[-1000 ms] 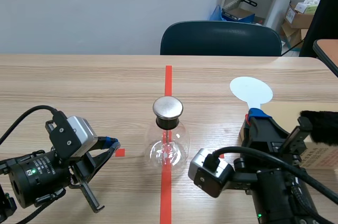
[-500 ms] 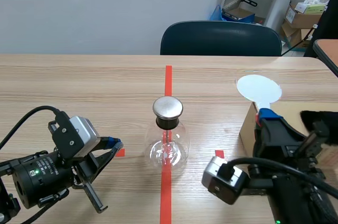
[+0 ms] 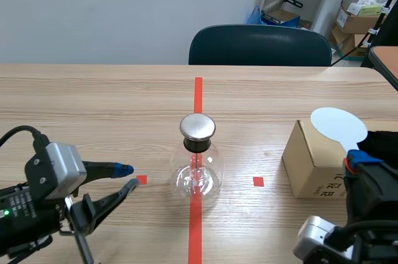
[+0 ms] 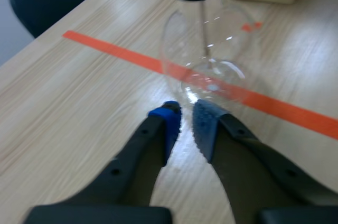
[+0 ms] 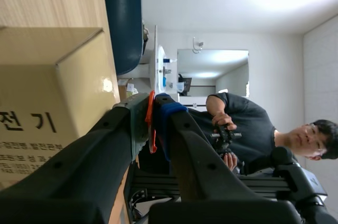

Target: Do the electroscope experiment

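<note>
The electroscope, a round glass flask with a metal cap and a rod inside, stands on the red tape line at mid-table. My left gripper lies low to its left, pointing at it. In the left wrist view the flask is just ahead of my left gripper, whose pads are almost together with nothing between them. My right gripper at the lower right is shut on the thin handle of a white round paddle, which stands up over the cardboard box. The orange handle is pinched between the fingers of my right gripper.
A cardboard box sits right of the flask, close beside my right gripper. A dark chair stands beyond the table's far edge. A person is in the background of the right wrist view.
My right arm has drawn back to the right, carrying the paddle further right over the box. My left arm has pulled back toward the left and up.
</note>
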Controlling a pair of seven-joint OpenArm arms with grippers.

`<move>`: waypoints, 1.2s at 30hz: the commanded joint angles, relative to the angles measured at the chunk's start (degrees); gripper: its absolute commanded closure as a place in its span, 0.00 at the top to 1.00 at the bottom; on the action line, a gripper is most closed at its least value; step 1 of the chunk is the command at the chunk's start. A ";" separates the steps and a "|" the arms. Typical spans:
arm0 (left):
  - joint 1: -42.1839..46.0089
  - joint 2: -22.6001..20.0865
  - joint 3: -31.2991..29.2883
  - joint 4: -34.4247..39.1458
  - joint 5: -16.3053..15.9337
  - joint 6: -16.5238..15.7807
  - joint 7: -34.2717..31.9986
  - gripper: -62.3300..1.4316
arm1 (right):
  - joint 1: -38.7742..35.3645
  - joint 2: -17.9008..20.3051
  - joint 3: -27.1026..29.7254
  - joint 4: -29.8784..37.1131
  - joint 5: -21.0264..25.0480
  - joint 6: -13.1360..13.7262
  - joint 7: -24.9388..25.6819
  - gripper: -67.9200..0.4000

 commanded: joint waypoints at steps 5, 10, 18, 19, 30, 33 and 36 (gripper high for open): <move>5.79 -5.29 0.07 9.27 -1.97 -1.99 -3.98 0.54 | 1.68 -4.55 6.51 -2.47 1.18 -3.47 8.96 0.03; 9.92 -10.56 0.07 17.35 -6.03 -2.16 -4.00 0.54 | 4.44 -6.54 10.47 -8.48 1.38 -3.47 14.86 0.03; 13.40 -16.85 0.04 26.82 -7.91 -2.47 -4.02 0.77 | 9.60 -6.49 12.55 -16.61 2.19 -3.47 20.68 0.03; 13.75 -17.49 0.04 27.65 -7.91 -2.82 -4.04 0.78 | 10.12 -6.49 12.74 -17.25 2.29 -3.47 21.03 0.03; 17.18 -20.63 0.07 31.47 -7.87 -2.86 -4.81 0.78 | 11.52 -6.16 12.76 -18.73 1.92 -3.47 20.48 0.03; 17.16 -20.61 0.07 31.47 -7.87 -2.78 -4.79 0.78 | 11.54 -6.21 12.48 -18.73 0.96 -3.47 20.63 0.03; 17.14 -20.48 0.04 31.47 -7.87 -2.71 -4.79 0.78 | 11.54 -6.19 12.39 -18.73 1.01 -3.47 20.24 0.04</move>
